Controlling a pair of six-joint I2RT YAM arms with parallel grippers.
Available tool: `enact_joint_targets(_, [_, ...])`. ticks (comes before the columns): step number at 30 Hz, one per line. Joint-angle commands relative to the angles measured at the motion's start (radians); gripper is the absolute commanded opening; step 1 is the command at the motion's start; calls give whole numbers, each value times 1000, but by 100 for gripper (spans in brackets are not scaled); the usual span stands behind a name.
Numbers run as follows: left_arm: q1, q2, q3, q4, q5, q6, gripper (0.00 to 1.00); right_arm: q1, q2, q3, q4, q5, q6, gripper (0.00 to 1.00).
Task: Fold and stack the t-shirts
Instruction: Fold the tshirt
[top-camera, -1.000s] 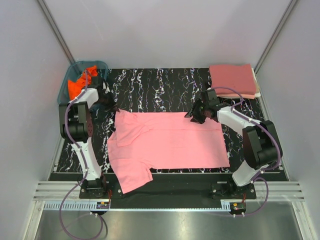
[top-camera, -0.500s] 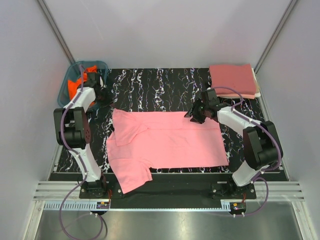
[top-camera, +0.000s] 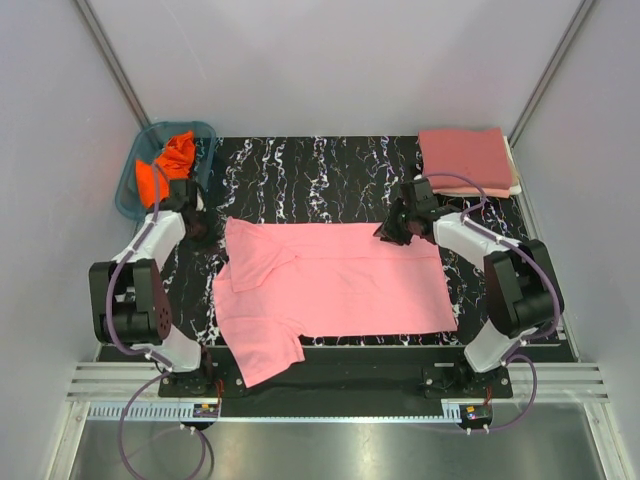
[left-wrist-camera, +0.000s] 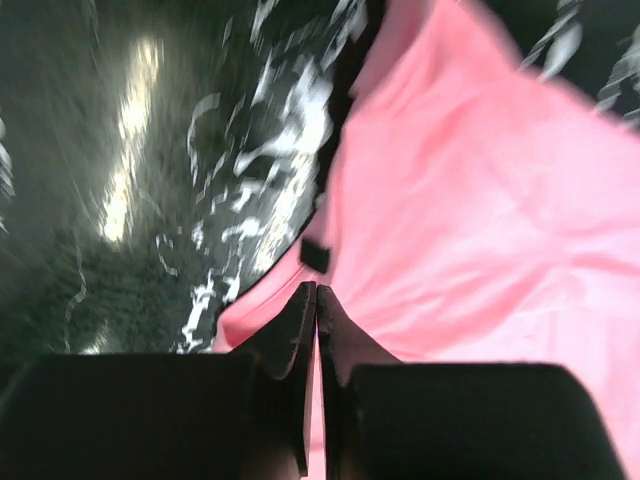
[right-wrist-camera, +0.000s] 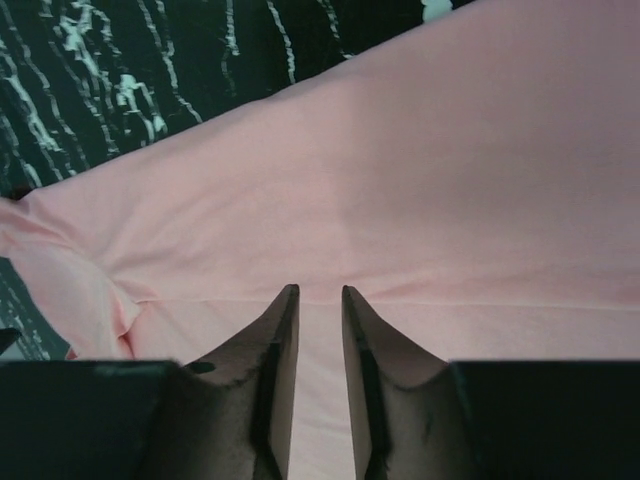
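A light pink t-shirt (top-camera: 330, 280) lies spread flat on the black marbled mat, one sleeve toward the near left. My left gripper (top-camera: 197, 232) is shut just left of the shirt's far left corner; in the left wrist view (left-wrist-camera: 316, 290) its tips meet over the shirt's edge (left-wrist-camera: 480, 200), and the picture is blurred. My right gripper (top-camera: 388, 233) hangs low over the shirt's far right edge, jaws a narrow gap apart with pink cloth (right-wrist-camera: 400, 200) showing between them (right-wrist-camera: 318, 292). A rose-red shirt (top-camera: 465, 158) lies folded on a cream one (top-camera: 515, 188) at the far right. An orange shirt (top-camera: 170, 160) sits in the basket.
The teal plastic basket (top-camera: 130, 195) stands at the far left corner, close to my left arm. Grey walls enclose the mat on three sides. A metal rail runs along the near edge by the arm bases.
My left arm has swung back from the basket, its elbow dropping toward the near left, and its gripper has come up a little beside the pink shirt's far left corner. The right arm has barely moved.
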Motion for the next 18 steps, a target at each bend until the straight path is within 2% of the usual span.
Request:
enact_joint_targets(1, [-7,31,-56,33,18,-33,3,-16,54,35,5,70,-17,29])
enact_joint_targets(5, [-34,67,-73,62,33,-58,1,-69,99,17,-20,116,-13,25])
enact_joint_targets(11, [-86,124,-71,83,-30,-93,1,-206,117,-32,-46,126,-20,22])
enact_joint_targets(18, [-118,132,-79,88,-146,-121,2,-295,134,-26,-127,156,-59,20])
